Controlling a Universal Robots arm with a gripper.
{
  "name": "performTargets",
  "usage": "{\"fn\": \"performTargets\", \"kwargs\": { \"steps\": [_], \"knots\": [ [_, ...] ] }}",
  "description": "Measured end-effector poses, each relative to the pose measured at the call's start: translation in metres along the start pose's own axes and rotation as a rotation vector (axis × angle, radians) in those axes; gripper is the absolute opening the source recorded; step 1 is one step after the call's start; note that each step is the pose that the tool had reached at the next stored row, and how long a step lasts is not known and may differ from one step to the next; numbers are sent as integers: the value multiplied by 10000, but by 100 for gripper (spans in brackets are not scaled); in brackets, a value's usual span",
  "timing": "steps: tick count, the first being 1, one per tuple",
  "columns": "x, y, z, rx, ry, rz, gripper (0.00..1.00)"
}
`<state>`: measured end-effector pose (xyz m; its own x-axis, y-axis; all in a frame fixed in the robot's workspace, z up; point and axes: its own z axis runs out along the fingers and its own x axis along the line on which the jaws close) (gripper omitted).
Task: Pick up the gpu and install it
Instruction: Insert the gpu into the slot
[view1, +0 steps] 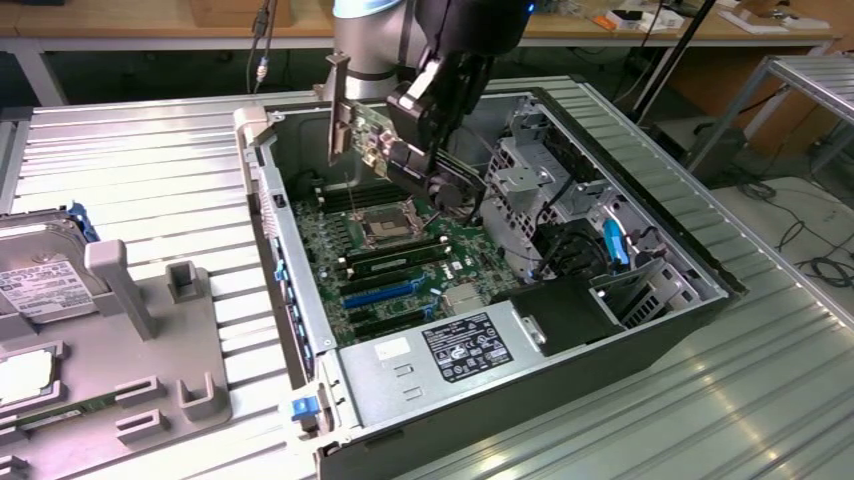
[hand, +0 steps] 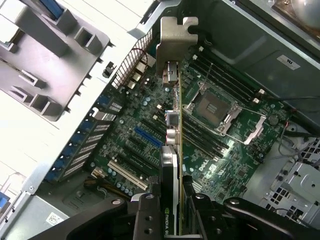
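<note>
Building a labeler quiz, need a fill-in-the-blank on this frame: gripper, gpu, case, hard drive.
1. The gripper is shut on the ____.
2. The gpu is held above the ____, not yet seated in a slot.
3. The hard drive lies outside the computer case, on the exterior view's ____.
Missing words: gpu; motherboard; left.

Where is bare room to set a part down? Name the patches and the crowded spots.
Free: the ribbed table on the exterior view's right of the case, and the stretch past the fixture, on that view's left of the case. Crowded: the fixture, with the drive, and the case, where the fingers hold the gpu over the motherboard.
</note>
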<state>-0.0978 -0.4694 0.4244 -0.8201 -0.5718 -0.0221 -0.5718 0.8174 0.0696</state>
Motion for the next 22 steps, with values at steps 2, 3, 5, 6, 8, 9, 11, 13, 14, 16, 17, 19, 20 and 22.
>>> {"fn": "performTargets", "kwargs": {
  "steps": [2, 3, 5, 6, 8, 9, 11, 13, 14, 16, 17, 19, 20, 22],
  "knots": [
    [0, 0, 0, -2, 7, -107, 27],
    [0, 0, 0, -3, 10, -154, 27],
    [0, 0, 0, -6, 19, -284, 27],
    [0, 0, 0, -7, 22, -325, 27],
    [0, 0, 0, -9, 29, -419, 27],
    [0, 0, 0, -11, 34, -492, 27],
    [0, 0, 0, -13, 40, -575, 27],
    [0, 0, 0, -15, 47, -673, 27],
    [0, 0, 0, -16, 50, -724, 27],
    [0, 0, 0, -18, 56, -805, 27],
    [0, 0, 0, -18, 59, -845, 27],
    [0, 0, 0, -23, 73, -1047, 27],
    [0, 0, 0, -24, 76, -1085, 27],
    [0, 0, 0, -26, 81, -1168, 27]
  ]
}}
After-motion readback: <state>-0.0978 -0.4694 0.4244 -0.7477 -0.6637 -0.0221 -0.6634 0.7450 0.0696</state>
